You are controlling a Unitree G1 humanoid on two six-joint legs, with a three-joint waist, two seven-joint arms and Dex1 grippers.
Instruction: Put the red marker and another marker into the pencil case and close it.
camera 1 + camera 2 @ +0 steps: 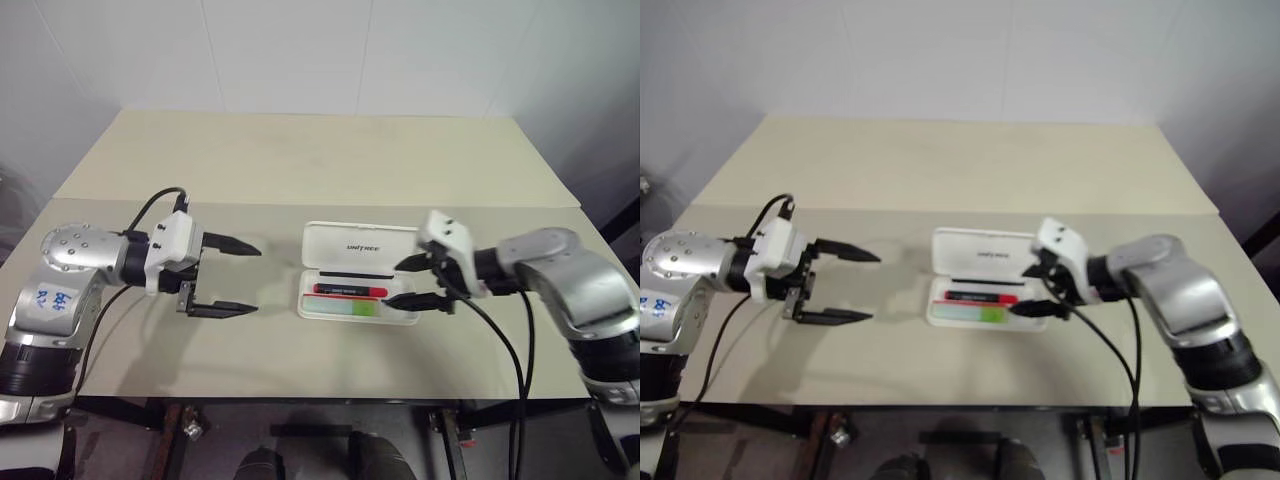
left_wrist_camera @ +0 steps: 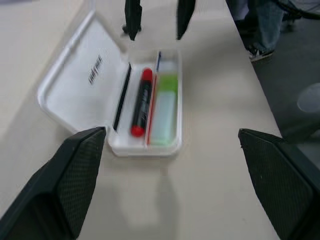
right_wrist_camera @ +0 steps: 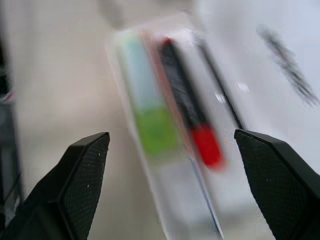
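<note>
The white pencil case [image 1: 352, 243] lies open in the middle of the table, its lid folded back flat. Inside its tray lie the red marker [image 1: 349, 290], black with red ends, and the pale green highlighter [image 1: 341, 307] with a yellow-green cap, side by side [image 2: 141, 102] [image 2: 165, 110]. My right gripper [image 1: 407, 282] hovers at the case's right end, open and empty. To the left of the case, apart from it, my left gripper [image 1: 246, 279] is wide open and points toward the case.
The beige table [image 1: 320, 160] stretches away behind the case. Its front edge runs nearer to me than both grippers. Black cables hang from both wrists.
</note>
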